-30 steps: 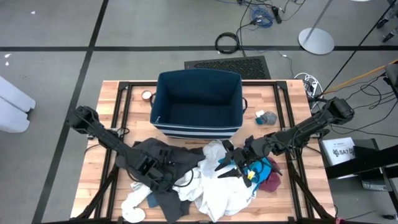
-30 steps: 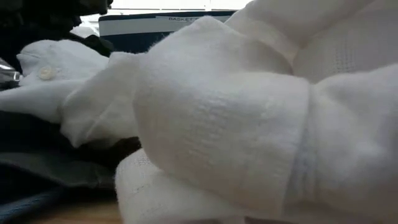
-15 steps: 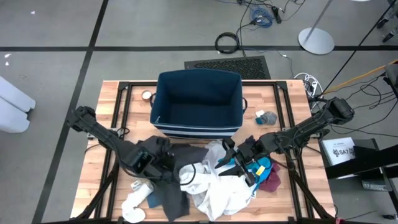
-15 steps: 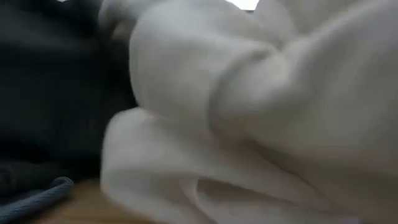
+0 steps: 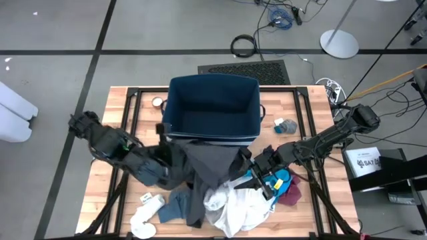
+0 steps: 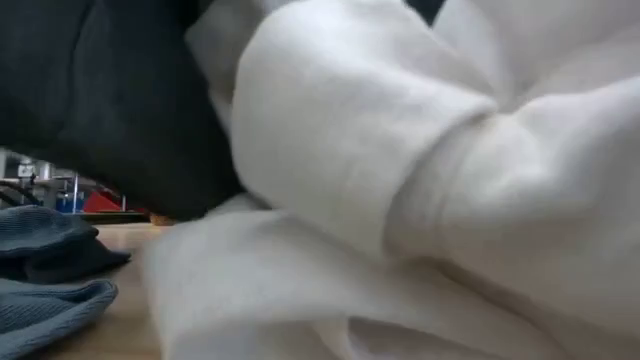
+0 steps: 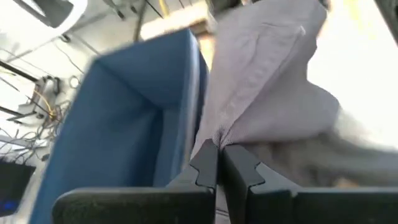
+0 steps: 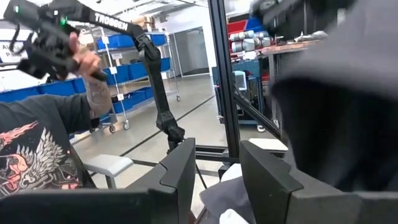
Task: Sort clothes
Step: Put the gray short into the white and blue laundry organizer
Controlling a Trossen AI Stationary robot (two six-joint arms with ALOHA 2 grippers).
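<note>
My left gripper (image 5: 172, 152) is shut on the large dark grey garment (image 5: 200, 170), just in front of the navy bin's near wall (image 5: 210, 139). The garment drapes down over the white garment (image 5: 233, 208) and trails toward the near edge. My right gripper (image 5: 250, 175) is open over the pile's right side and holds nothing. Teal-blue (image 5: 285, 177) and maroon (image 5: 291, 195) pieces lie under it. White socks (image 5: 143, 220) and a grey-blue piece (image 5: 171, 207) lie at the near left. A grey-blue sock pair (image 5: 285, 125) lies to the right of the bin. My left gripper pinches a bunched fold of the dark grey garment (image 7: 222, 138) between its two shut fingers (image 7: 205, 167). The cloth fans out from the fingertips, drawn up off the table. Its lower part (image 5: 195, 213) hangs down and lies on the pile and the table.
The navy bin (image 5: 212, 107) stands open at the table's far middle. A tape roll (image 5: 158, 102) lies to its left. In the low view the white garment (image 6: 400, 180) fills most of the picture. A person (image 8: 43, 155) shows beyond the table in the right wrist view.
My left gripper has risen and gone toward the far edge and the bin, shut on the dark grey garment. The garment has been drawn up out of the pile and now drapes over the white garment, uncovering the grey-blue piece.
</note>
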